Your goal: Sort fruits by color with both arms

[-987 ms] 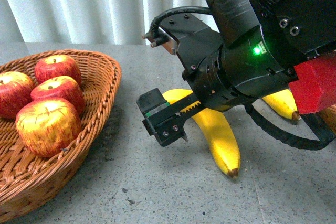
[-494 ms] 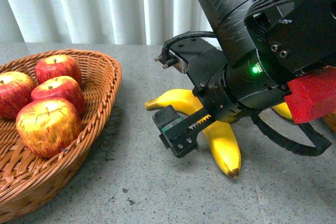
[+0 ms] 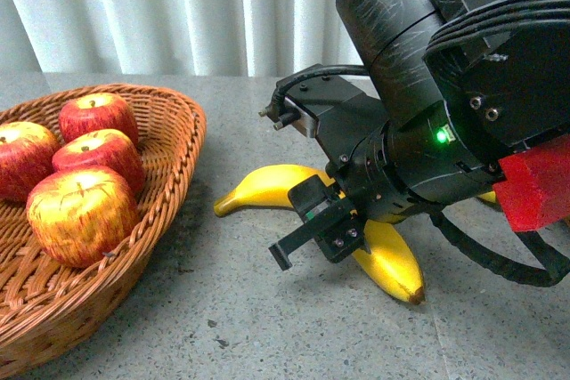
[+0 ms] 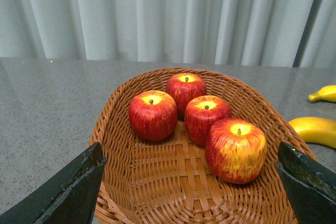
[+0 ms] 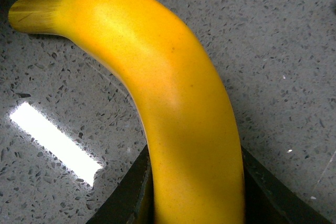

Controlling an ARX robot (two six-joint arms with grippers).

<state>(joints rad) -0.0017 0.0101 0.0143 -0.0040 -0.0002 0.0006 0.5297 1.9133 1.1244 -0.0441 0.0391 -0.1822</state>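
Now grasping: my right gripper (image 5: 194,198) clamps the banana (image 5: 157,77), left gripper (image 4: 190,150) gapes empty. Next I need a steady lift

A long curved bright-yellow banana (image 5: 178,103) lies on a speckled grey stone tabletop (image 5: 273,51), stem toward ten o'clock; the right gripper (image 5: 197,203) presses black fingers (image 5: 128,195) against both flanks.

Apples (image 3: 82,211) in basket (image 3: 181,115), banana (image 3: 258,189) right

Wicker basket (image 3: 174,175), speckled table (image 3: 267,318) (grey), curtain (image 3: 178,6)
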